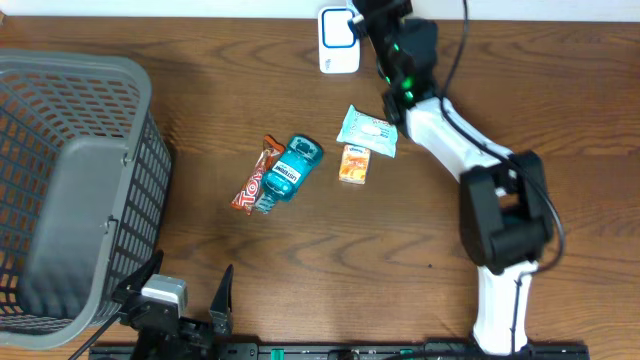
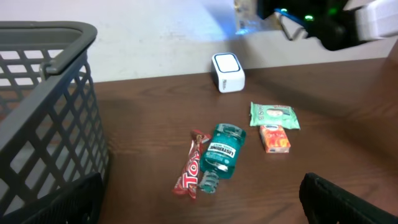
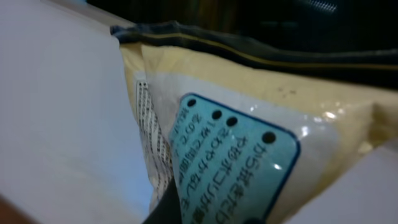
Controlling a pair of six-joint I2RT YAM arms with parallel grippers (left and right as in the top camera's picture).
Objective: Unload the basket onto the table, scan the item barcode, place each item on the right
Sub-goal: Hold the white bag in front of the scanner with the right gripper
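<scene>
Overhead, we see the right gripper (image 1: 353, 20) closed beside the white scanner (image 1: 338, 52), its load hidden. Left wrist: the left gripper (image 2: 199, 205) gapes wide, fingers cropped. Right wrist: the gripped cream packet (image 3: 249, 118) fills the frame, blurred.

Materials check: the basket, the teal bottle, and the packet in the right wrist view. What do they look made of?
Basket: grey moulded plastic, matte, judging by its open grid walls.
Bottle: teal plastic, probably see-through and glossy, with a printed label.
Packet: thin glossy film, likely plastic. It creases at the seam and shows small highlights.
</scene>
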